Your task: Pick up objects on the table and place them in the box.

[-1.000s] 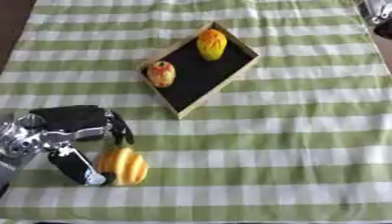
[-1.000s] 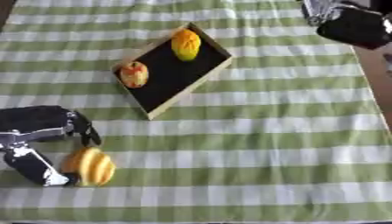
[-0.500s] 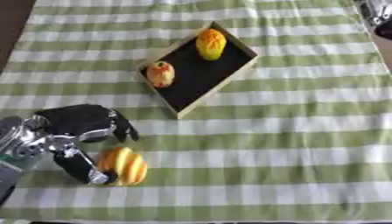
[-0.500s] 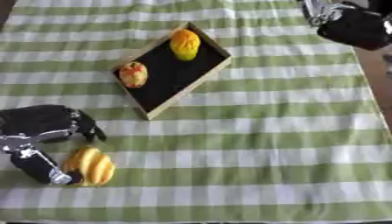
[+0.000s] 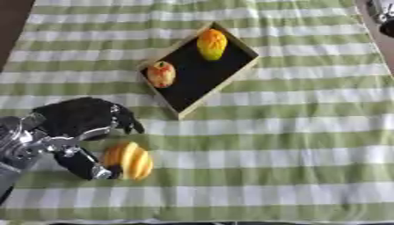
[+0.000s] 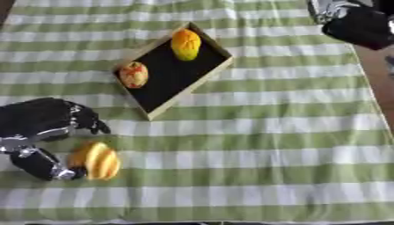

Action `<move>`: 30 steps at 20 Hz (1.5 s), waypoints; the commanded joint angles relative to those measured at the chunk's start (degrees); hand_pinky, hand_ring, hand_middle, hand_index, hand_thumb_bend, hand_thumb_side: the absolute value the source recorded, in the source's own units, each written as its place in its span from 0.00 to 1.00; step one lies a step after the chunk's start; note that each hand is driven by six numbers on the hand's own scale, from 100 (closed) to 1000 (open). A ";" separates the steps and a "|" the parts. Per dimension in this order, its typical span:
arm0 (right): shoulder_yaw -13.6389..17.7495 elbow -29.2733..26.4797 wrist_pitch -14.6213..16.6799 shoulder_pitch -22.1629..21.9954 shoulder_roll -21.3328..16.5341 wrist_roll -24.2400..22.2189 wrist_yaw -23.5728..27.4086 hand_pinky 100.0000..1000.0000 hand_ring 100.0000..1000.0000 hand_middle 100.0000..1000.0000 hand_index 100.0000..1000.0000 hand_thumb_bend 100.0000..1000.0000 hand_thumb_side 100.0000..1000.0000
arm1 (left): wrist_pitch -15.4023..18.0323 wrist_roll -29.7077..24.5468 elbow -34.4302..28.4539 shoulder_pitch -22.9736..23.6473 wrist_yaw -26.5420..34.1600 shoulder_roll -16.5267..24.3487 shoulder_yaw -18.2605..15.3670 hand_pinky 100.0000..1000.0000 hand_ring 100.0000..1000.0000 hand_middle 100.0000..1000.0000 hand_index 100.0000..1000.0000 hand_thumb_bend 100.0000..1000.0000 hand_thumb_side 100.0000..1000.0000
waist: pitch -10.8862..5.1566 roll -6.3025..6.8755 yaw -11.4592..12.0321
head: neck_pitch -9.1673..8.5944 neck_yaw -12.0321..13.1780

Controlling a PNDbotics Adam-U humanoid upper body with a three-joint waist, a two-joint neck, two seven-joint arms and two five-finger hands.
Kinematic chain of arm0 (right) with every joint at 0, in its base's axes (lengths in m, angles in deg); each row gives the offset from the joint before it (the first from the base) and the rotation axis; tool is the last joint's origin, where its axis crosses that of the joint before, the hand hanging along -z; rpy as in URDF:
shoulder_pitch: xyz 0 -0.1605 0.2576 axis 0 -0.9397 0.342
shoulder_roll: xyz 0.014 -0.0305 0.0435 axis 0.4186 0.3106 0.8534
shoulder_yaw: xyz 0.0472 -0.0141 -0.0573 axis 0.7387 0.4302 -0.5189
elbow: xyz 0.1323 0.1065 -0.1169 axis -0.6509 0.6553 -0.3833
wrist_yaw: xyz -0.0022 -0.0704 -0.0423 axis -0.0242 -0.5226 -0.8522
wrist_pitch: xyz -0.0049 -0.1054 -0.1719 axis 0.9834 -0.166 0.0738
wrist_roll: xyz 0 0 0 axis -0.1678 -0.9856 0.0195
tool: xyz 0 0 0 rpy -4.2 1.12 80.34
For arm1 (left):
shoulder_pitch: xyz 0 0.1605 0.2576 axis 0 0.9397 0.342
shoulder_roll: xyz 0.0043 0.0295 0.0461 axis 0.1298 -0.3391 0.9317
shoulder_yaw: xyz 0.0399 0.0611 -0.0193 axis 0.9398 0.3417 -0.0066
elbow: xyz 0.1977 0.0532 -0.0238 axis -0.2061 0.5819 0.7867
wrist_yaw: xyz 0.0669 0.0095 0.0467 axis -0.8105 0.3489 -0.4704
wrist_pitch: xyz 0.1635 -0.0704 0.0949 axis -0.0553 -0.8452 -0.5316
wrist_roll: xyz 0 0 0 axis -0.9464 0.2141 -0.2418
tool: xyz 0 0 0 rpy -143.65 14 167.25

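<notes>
A wooden box [image 5: 248,74] with a black floor lies askew at the upper middle of the striped cloth. In it are a yellow-orange fruit [image 5: 212,44] at the far end and a red-yellow fruit [image 5: 161,74] near the left wall. A third fruit [image 5: 129,161], orange with yellow stripes, lies on the cloth at the lower left. My left hand [image 5: 80,117] hovers just left of and above it, open. Its thumb [image 5: 86,165] rests against the fruit's left side and its fingers [image 5: 131,124] hang above it, apart from it. My right hand [image 6: 358,24] shows as a dark shape in the upper right corner.
The green and white striped cloth [image 5: 292,145] covers the table. A bare brown table edge [image 6: 377,88] runs down the right side. Nothing else lies on the cloth to the right of the box and the fruit.
My left hand has stayed beside the striped fruit and only shifted slightly. The fruit has not left the cloth. The right hand has not moved.
</notes>
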 commanded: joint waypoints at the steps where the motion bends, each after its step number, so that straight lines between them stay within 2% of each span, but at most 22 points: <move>1: 0.97 -0.84 0.09 0.82 -0.89 0.89 0.78 0.87 0.84 0.60 0.78 0.00 0.41 | 0.54 2.72 -0.82 -0.46 -1.73 1.76 -0.91 0.24 0.43 0.37 0.60 0.15 0.01 | -1.19 -0.07 -0.14 | 0.30 -0.21; 10: 1.59 -0.84 1.83 1.02 -0.73 3.36 3.22 0.87 0.83 0.59 0.78 0.00 0.38 | 1.52 7.87 4.42 0.67 -1.75 0.63 -0.32 0.10 0.30 0.15 0.39 0.00 0.00 | -1.16 0.07 -0.35 | 0.41 -0.28; 14: 1.74 -0.84 2.07 0.76 -0.69 4.11 3.56 0.87 0.83 0.59 0.77 0.00 0.39 | 3.93 9.42 6.95 0.29 -1.25 -0.34 -0.43 0.00 0.23 0.08 0.31 0.09 0.00 | -1.25 -0.07 -0.46 | 0.21 -0.29; 18: 1.70 -0.84 1.96 0.60 -0.86 4.14 3.39 0.87 0.83 0.59 0.77 0.00 0.39 | 5.53 10.06 8.91 -0.10 -1.08 -0.69 -0.67 0.00 0.22 0.07 0.30 0.07 0.00 | -1.27 -0.08 -0.47 | 0.34 -0.30; 23: 1.89 -0.84 1.78 0.17 -1.03 4.56 3.28 0.87 0.83 0.59 0.77 0.00 0.40 | 5.86 9.55 6.71 -0.18 0.32 0.21 -2.26 0.00 0.17 0.02 0.24 0.09 0.00 | -1.26 -0.03 -0.37 | 0.42 -0.49; 30: 1.91 -0.84 1.60 -0.55 -1.32 4.92 3.22 0.87 0.83 0.58 0.77 0.00 0.40 | 5.44 6.63 -0.74 -2.09 5.11 4.13 -3.92 0.00 0.16 0.01 0.23 0.15 0.00 | -1.72 0.25 0.02 | 0.40 -0.96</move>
